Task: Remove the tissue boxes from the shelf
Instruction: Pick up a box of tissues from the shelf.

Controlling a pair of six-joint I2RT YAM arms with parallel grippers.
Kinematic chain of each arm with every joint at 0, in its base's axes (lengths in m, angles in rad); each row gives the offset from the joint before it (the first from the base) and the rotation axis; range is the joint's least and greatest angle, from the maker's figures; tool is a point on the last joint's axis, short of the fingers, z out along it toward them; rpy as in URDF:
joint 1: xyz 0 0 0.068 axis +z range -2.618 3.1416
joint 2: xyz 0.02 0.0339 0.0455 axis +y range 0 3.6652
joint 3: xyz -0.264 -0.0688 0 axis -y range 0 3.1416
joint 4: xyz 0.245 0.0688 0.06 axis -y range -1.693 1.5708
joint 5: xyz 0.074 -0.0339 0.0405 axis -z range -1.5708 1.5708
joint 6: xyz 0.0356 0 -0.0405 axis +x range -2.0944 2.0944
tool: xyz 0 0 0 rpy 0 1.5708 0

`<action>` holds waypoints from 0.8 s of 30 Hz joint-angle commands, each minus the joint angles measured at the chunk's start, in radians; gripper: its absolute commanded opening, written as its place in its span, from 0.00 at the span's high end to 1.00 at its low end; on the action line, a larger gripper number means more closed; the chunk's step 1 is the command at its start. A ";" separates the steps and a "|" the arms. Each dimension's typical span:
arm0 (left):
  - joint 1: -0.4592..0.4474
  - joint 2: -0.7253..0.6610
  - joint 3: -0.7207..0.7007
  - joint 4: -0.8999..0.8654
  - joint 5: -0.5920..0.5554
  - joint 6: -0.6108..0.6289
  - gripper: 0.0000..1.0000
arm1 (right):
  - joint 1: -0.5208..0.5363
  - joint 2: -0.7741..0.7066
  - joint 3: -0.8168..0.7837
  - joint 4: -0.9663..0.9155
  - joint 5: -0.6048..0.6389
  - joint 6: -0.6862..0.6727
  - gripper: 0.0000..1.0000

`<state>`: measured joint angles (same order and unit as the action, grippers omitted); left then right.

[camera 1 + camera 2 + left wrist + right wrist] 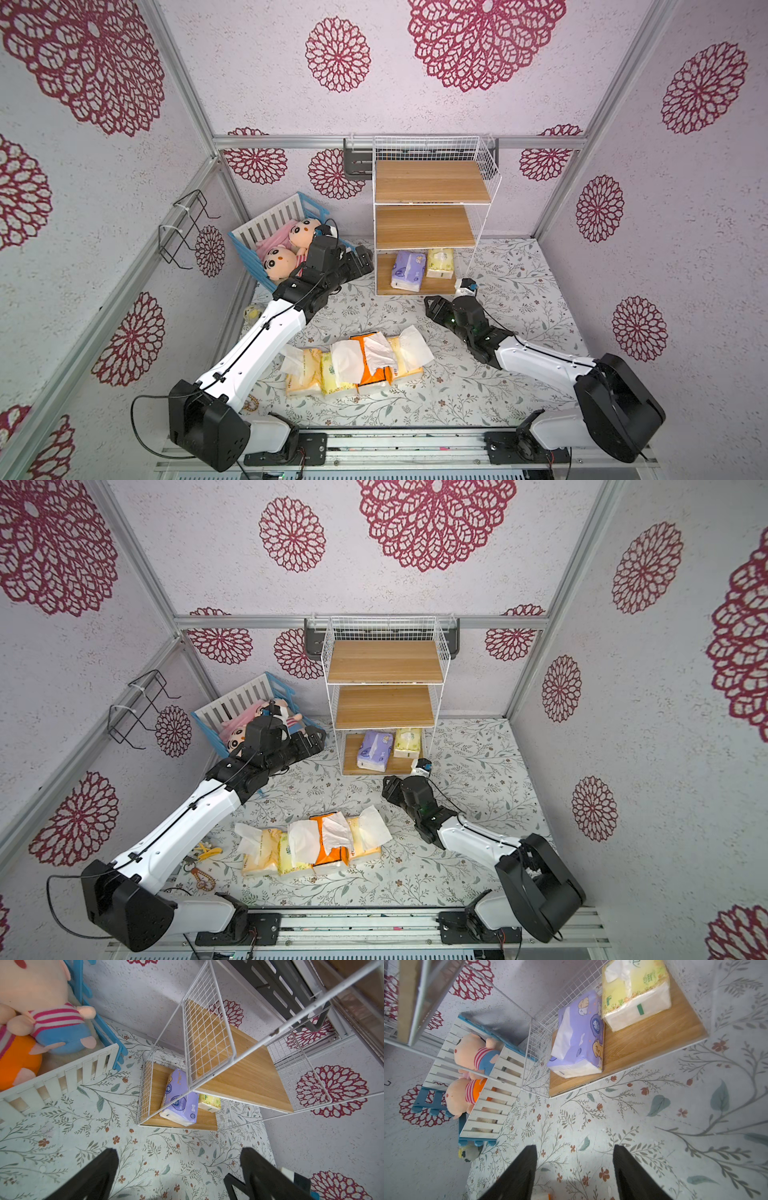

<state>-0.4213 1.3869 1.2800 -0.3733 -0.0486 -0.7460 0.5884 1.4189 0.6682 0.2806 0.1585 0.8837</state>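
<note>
Both your jaws gaped empty; four tissue boxes [372, 378] lay at six o'clock, two were left on the shelf [432, 183].

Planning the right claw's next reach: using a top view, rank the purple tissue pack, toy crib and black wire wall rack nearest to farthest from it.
From the right claw:
1. Purple tissue pack, bottom board of the shelf.
2. Toy crib, back left.
3. Black wire wall rack, left wall.
</note>
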 commanded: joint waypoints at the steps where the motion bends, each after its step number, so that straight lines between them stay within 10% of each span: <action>1: 0.008 0.025 0.022 0.085 0.042 0.035 0.00 | -0.013 0.059 0.040 0.135 -0.007 -0.010 0.35; 24: 0.039 0.219 0.143 0.177 0.105 0.063 0.00 | -0.145 0.486 0.274 0.301 -0.156 -0.059 0.32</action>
<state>-0.3916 1.5944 1.4036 -0.2222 0.0448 -0.6876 0.4397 1.8935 0.8932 0.5140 0.0433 0.8486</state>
